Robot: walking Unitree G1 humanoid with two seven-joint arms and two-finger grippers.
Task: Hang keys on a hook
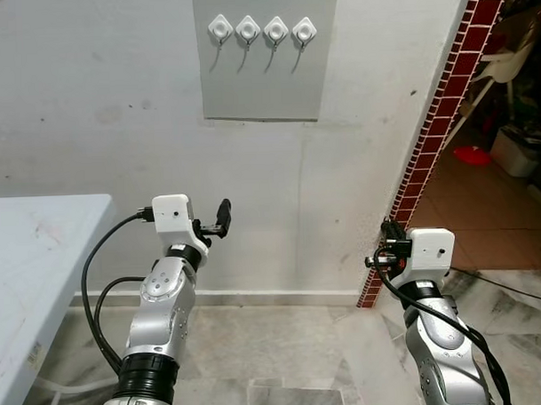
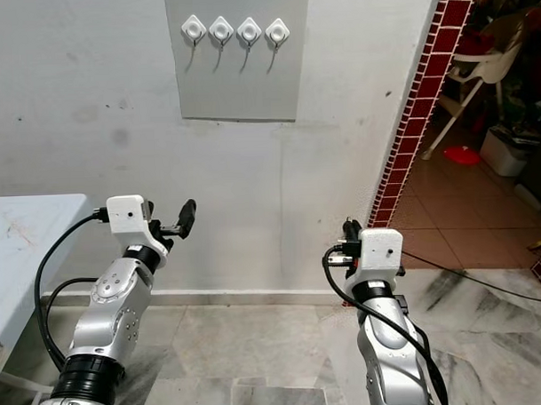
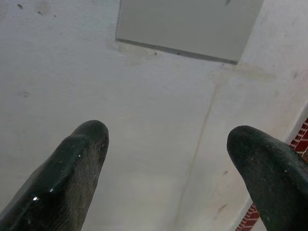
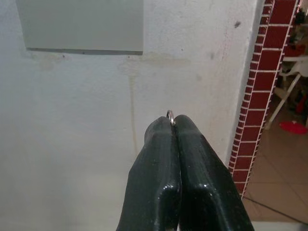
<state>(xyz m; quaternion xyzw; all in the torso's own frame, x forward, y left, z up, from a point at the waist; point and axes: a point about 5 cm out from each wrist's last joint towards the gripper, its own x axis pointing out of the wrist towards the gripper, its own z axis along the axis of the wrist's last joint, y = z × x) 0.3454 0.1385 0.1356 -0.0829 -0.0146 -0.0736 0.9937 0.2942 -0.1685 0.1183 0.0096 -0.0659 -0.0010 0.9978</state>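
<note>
— What sits at your far left?

— A pale table (image 1: 33,264) edge, low beside your left arm.

— And your left hand (image 1: 219,218)?

— It is raised toward the wall, its black fingers (image 3: 72,178) spread wide with nothing between them.

— Where do the keys go?

— Look up the wall: a grey panel (image 1: 266,78) carries four white hooks (image 1: 262,29) in a row, well above both hands.

— And the keys themselves?

— Your right hand (image 4: 171,122) is pressed closed, and a thin metal key ring (image 4: 170,114) just peeks out at the fingertips. The rest of the keys is hidden, so you cannot tell more. That hand is low, near the wall, just beside the red brick edging (image 1: 437,126) of the doorway.
</note>
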